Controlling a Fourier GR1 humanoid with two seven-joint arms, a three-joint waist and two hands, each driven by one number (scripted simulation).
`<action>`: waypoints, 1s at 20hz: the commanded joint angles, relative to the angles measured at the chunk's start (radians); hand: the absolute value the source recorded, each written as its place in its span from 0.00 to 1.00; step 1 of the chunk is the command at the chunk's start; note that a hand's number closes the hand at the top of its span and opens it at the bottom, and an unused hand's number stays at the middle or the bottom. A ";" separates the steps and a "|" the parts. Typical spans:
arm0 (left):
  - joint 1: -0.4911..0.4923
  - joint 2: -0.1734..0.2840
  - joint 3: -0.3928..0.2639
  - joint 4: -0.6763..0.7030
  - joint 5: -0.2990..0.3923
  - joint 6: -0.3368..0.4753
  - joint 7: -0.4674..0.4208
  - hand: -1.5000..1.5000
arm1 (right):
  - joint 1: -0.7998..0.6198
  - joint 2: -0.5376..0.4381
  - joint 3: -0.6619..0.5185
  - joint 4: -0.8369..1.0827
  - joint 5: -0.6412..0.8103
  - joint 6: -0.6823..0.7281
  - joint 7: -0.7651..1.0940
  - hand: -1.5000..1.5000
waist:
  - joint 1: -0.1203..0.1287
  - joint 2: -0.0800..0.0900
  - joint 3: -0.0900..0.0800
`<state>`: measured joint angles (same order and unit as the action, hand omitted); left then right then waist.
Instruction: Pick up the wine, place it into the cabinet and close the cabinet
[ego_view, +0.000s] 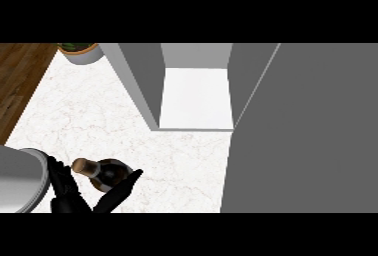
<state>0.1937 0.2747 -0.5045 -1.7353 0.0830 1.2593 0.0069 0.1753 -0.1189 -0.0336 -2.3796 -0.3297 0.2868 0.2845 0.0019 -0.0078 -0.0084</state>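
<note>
A dark wine bottle (112, 176) with a tan cork (84, 165) shows at the lower left of the white marble counter (96, 115). My left hand (68, 192) is open in a V around it, with the fingers (60, 175) along its left side and the thumb (122, 187) by its right side. The grey cabinet (139, 85) stands open at the upper middle, its pale inner shelf (196, 95) bare. Its big grey door (310, 130) is swung out and fills the right side. My right hand is out of view.
A potted plant (81, 51) stands at the counter's far left corner. Brown wood (18, 75) runs beyond the counter's left edge. My grey left forearm (18, 180) fills the lower left corner.
</note>
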 joint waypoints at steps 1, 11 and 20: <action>-0.020 -0.071 0.125 0.093 0.132 -0.178 -0.137 0.00 | 0.019 -0.002 -0.012 -0.085 -0.063 -0.008 0.030 0.00 | -0.004 0.002 0.000; -0.076 -0.222 0.435 0.510 0.391 -0.622 -0.597 0.00 | 0.004 0.010 0.030 -0.086 -0.034 -0.015 0.035 0.00 | -0.012 0.007 0.006; -0.139 -0.261 0.424 0.759 0.455 -0.845 -0.795 1.00 | -0.026 0.010 0.018 -0.110 -0.048 -0.047 0.082 0.00 | -0.009 0.007 0.008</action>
<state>0.0943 0.0297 -0.0693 -1.0786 0.5536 0.4752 -0.7696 0.1328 -0.1159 -0.0109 -2.3809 -0.3348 0.2601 0.3212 -0.0067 -0.0037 0.0032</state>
